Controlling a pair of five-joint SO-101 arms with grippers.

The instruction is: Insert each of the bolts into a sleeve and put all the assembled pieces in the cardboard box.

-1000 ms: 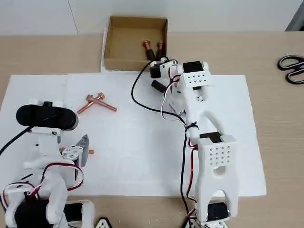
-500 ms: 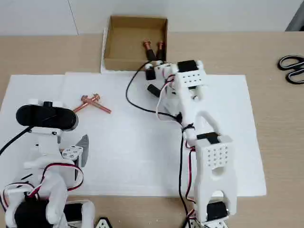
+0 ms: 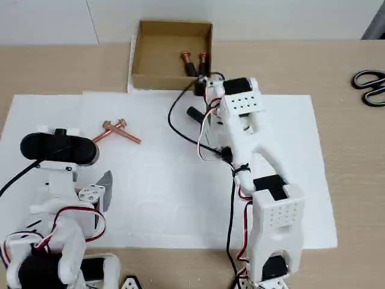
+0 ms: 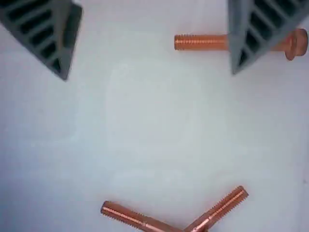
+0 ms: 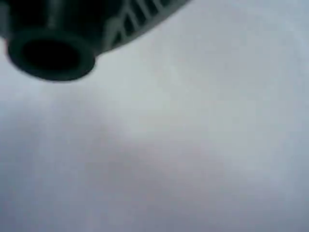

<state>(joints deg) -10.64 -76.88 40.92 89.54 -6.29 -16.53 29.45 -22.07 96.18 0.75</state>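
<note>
Right gripper (image 3: 197, 108) pinches a sleeve (image 5: 50, 53) near the box (image 3: 174, 24). Left gripper (image 4: 149, 67), spread, hangs over 1 bolt (image 4: 200, 42); 2 touching bolts (image 3: 114, 129) lie nearby.

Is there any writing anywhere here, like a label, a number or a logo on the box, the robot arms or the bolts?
No text, number or sign can be read.
The cardboard box is plain brown.
The left arm and right arm have bare white shells.
The copper bolts, black sleeve, white sheet and scissors show no marks.
</note>
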